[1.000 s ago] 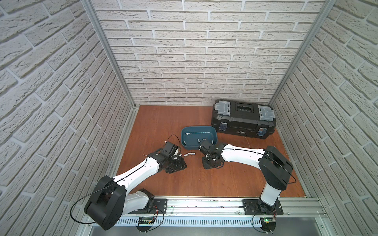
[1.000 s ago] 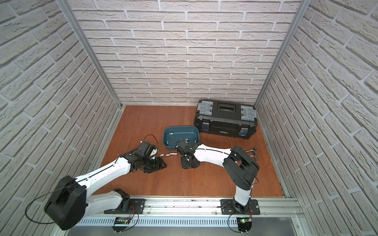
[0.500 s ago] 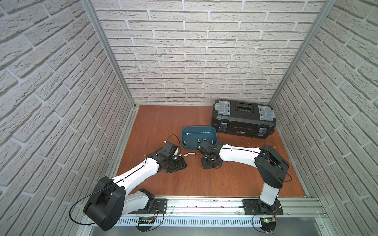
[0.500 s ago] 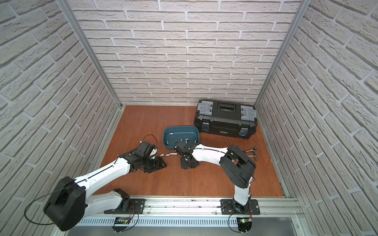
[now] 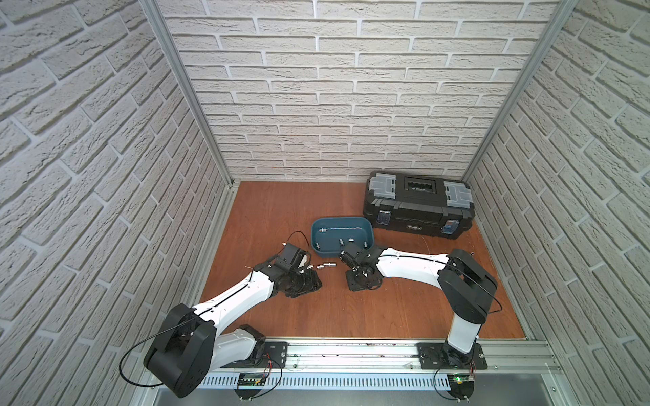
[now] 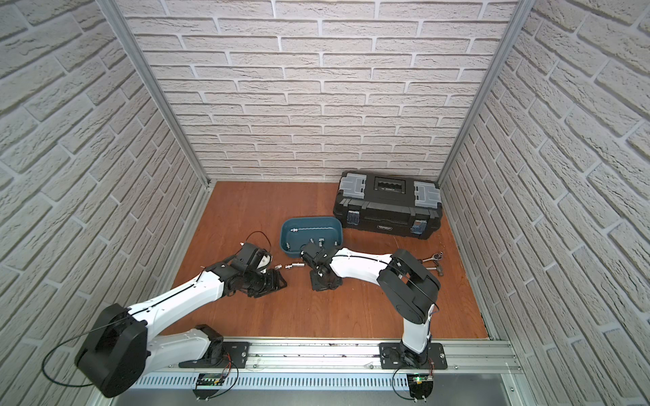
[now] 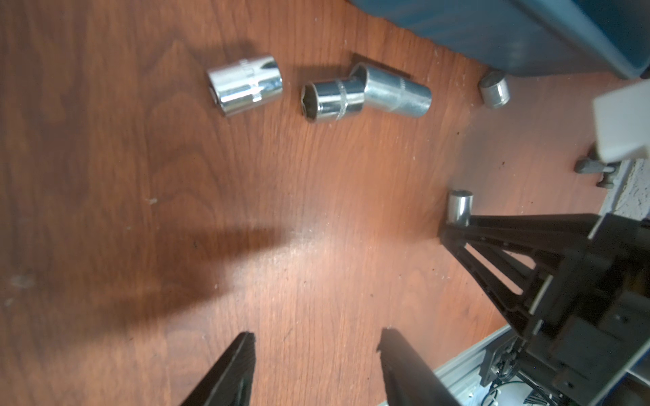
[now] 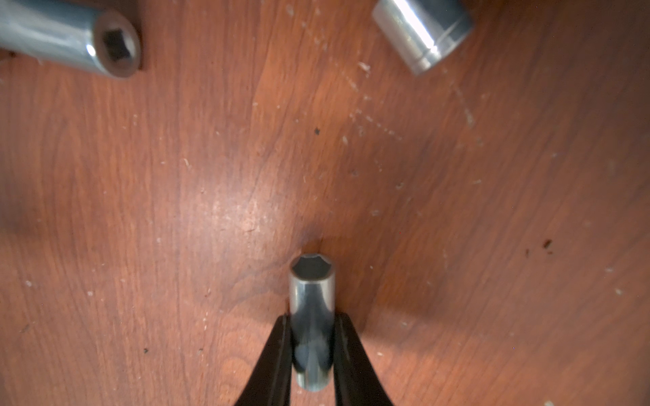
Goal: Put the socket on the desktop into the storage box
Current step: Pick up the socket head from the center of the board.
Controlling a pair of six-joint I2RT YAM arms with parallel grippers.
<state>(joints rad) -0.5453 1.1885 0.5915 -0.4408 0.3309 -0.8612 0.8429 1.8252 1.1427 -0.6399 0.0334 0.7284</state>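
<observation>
The right gripper (image 8: 312,318) is clamped on a slim socket (image 8: 312,288), with a black finger (image 8: 278,358) pressed against each side of its barrel. The gripper points steeply down at the desktop (image 5: 387,316). The slim socket therefore lies level along the board, its long axis crosswise to the fingers. Its hexagonal mouth is the end turned toward the storage box (image 5: 365,225), and its blurred other end faces away from the box. I cannot tell whether it rests on the wood or sits just clear of it. It is outside the storage box, just in front of the near wall, and the gripper hides it in both top views.

The left gripper (image 7: 316,334) has its jaws apart with nothing between them. It hangs over bare wood off the storage box's near left corner.

Three more sockets lie on their sides in a row in front of the storage box, between the two grippers. They are a wide socket (image 7: 246,88), then a middle socket (image 7: 332,100) touching a long socket (image 7: 397,93). A small socket (image 7: 494,93) sits just beside the storage box's near wall.

Inside the storage box an extension bar (image 5: 340,229) lies along the far wall, with loose sockets (image 5: 350,240) nearer the front. A black toolbox (image 5: 418,207) stands just past the storage box's far right corner. A ratchet wrench (image 6: 432,257) lies on the board well to the right of the storage box.
</observation>
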